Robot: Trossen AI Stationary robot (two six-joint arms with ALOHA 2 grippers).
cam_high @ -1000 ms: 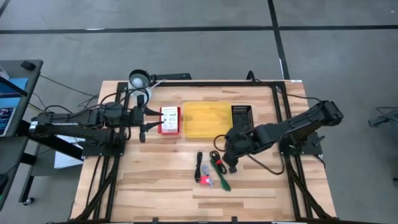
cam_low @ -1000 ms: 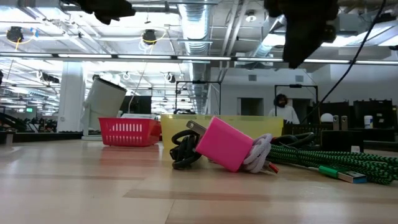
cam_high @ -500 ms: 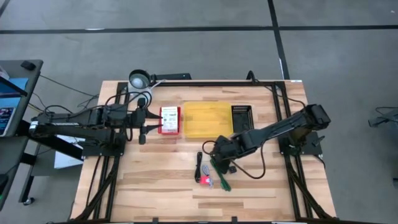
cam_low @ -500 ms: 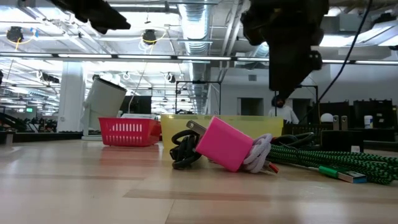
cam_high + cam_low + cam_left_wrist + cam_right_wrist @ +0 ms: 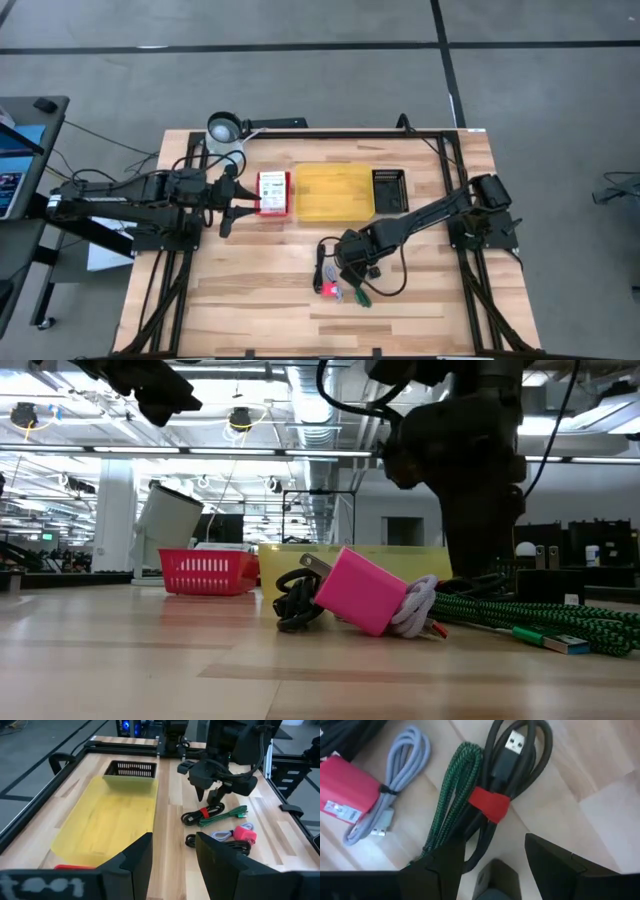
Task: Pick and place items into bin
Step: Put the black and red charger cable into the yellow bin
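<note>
Low view: wooden table, ceiling lights beyond; both grippers' jaws apart.

The right wrist view's edge cuts off the green cable and pink charger.

both end effectors open, empty

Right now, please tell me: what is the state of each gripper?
Left gripper: open, holding nothing, near the red basket.
Right gripper: open, holding nothing, just above the black cable with red tie.
</note>
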